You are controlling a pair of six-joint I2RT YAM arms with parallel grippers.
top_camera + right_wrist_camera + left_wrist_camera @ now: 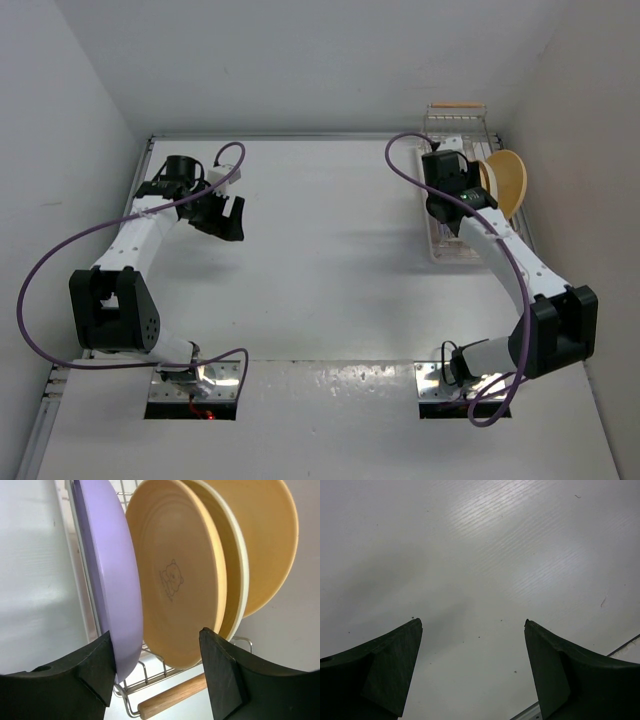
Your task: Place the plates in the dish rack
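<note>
Top external view: the plates (506,180) are seen on edge in the dish rack (455,112) at the far right, beneath the right gripper (447,190) — the left gripper (225,215) is well apart, far left. Left wrist view: its jaws are spread wide over the table (470,540), nothing held. Right wrist view: the jaws are parted, nothing gripped — the purple plate (112,570) is just beside one finger.

The top view overlooks the whole desk (320,230) from behind. One camera at the left tool (472,621) hangs close over bare desk; another at the right tool (155,632) closely faces the rack (170,697), shared above.
</note>
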